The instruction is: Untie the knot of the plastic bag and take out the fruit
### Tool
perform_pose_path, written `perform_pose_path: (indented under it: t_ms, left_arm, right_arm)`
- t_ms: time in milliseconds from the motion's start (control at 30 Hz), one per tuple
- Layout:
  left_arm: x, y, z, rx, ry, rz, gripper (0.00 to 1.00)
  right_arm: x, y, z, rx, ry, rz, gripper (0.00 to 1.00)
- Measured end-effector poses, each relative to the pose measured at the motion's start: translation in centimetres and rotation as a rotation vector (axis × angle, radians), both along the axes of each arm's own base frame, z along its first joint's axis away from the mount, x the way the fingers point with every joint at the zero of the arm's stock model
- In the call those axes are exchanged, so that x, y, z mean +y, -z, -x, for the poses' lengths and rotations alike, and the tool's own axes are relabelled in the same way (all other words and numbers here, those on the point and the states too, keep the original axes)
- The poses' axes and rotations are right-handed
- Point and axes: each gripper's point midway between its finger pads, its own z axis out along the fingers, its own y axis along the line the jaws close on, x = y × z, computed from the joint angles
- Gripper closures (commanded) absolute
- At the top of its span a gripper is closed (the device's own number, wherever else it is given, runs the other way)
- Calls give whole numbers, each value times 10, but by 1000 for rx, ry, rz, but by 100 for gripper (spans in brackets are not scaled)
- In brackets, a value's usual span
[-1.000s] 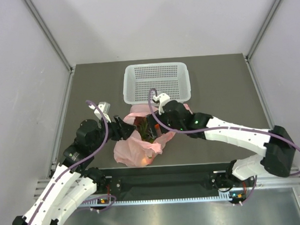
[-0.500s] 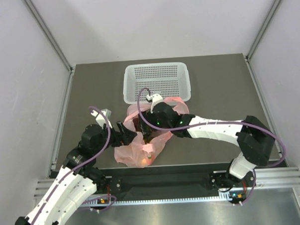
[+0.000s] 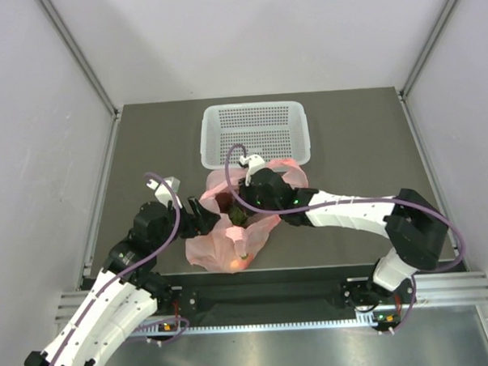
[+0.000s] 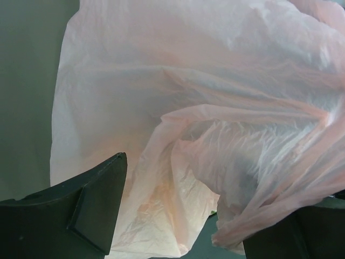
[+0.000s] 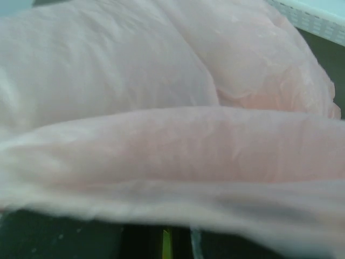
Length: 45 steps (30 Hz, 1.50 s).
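Pincers from the top view: left pincer spread open at the 9 o'clock edge of the bag; right pincer down in the bag's top, entering from 1 o'clock, fingertips lost among the folds. Bag crumpled on the table, near its 6 o'clock edge, with the basket just beyond at 12 o'clock. Fruit glowing orange through the film at the bag's 6 o'clock end; darker shapes in the mouth, too small to name.

Left wrist view: two dark fingers at 7 and 5 o'clock, wide apart, with a loose fold of pink film hanging between them, its lower edge just beside the 5 o'clock one. Bare table at 9 o'clock.

Right wrist view: pink film across nearly everything, basket rim at 1 o'clock. Pincer closed; whether on plastic, cannot tell.
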Motion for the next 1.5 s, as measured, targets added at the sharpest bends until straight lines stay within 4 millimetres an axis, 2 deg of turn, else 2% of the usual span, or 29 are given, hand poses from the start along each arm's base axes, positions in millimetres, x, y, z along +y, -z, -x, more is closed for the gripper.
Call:
perform_pose_path:
  t_ms: [167,300,367,567,733,800,967,1133,1300,1500]
  left_arm:
    - [2,0,-1,-2,-14,-7,18]
    - [6,-1,-4,-8,-36,-18,14]
    - [8,-5,-5,-20,-44,-20,12]
    - [14,-29,-14,-84,-88,-27,6]
    - [13,-33,-19,-94,-88,-34,4]
    - [11,-29,-21,-82,-81,-42,4]
    - [6,-24,-21,-64,-56,-53,1]
    - [2,-33,-19,-82,-25,-42,1]
    - [-1,-41,-20,-104,-6,-36,1]
    - [-3,-40,-24,-100,2,-55,1]
  right_arm:
    - [-4,-41,15,-41,-69,-84,100]
    - [-11,-95,28,-113,-127,-183,100]
    - [-19,-115,34,-144,-146,-211,100]
    - [-35,-137,48,-162,-222,-183,100]
    - [-54,-149,53,-206,-243,-137,100]
    - [-66,-154,50,-242,-212,-112,100]
    - [-108,-174,24,-378,-12,-35,100]
    - [-137,-201,6,-474,125,15,100]
    - [-147,-242,0,-534,151,-21,100]
    - [-152,-315,13,-590,81,-155,100]
